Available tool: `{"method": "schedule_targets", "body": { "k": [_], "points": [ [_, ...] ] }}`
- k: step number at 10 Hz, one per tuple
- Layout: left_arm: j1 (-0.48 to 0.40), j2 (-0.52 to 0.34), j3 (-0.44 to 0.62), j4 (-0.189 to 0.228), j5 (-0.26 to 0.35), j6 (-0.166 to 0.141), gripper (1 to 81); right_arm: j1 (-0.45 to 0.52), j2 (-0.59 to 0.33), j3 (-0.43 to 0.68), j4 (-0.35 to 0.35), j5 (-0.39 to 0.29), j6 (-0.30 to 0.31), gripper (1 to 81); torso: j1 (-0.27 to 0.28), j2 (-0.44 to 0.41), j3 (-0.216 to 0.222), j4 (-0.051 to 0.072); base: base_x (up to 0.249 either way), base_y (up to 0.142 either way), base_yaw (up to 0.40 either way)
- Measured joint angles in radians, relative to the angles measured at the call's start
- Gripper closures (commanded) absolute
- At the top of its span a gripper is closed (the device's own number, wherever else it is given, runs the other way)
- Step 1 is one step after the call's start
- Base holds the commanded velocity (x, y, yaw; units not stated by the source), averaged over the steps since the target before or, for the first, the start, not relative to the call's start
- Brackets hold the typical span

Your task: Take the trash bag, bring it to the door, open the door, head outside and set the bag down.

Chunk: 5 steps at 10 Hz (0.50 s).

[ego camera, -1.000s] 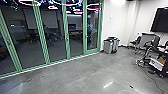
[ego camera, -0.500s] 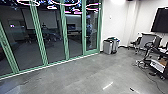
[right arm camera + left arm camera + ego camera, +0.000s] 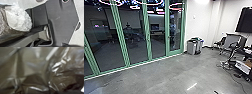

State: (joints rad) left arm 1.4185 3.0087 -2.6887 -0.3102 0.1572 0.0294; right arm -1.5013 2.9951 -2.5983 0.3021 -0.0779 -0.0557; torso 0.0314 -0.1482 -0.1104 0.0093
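Shiny, crumpled film of the trash bag point(image 3: 36, 69) lies right up against the camera in the left wrist view. In the right wrist view the bag point(image 3: 18, 20) bulges at one side, whitish and clear over a brownish part, beside the robot's own plate and jointed bar. How the bag is held cannot be made out. Green-framed glass door panels point(image 3: 134, 37) run along the left of the head view, and the panel nearest the white wall point(image 3: 174, 30) has a small dark handle. All panels look closed.
Grey bins point(image 3: 194, 46) stand against the white wall just right of the glass. Chairs point(image 3: 231, 41) and a cart with a white box point(image 3: 242, 66) are at the right, with cables point(image 3: 234, 77) on the floor point(image 3: 159, 77). A dark screen point(image 3: 244, 21) hangs above.
The head camera has shifted slightly, with the glass frames sliding left and the cart at the right coming a little nearer. The bins look nearly unmoved.
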Motion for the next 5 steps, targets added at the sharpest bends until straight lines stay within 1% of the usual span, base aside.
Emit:
{"method": "schedule_targets", "body": {
  "k": [3, 5],
  "points": [
    [0.0, 0.003, 0.0, 0.0, 0.0, 0.0, 81.1, 0.0, 0.001, -0.001, 0.0, 0.0, 0.0, 1.0, 0.0, 0.0, 0.0, 0.0, 0.155, -0.07, 0.0],
    [-0.006, 0.004, 0.0, 0.0, -0.001, 0.0, 81.1, 0.006, 0.0, -0.003, 0.0, 0.0, 0.0, 1.0, 0.001, 0.0, 0.0, 0.0, 0.124, 0.0, 0.0]
  ]
}}
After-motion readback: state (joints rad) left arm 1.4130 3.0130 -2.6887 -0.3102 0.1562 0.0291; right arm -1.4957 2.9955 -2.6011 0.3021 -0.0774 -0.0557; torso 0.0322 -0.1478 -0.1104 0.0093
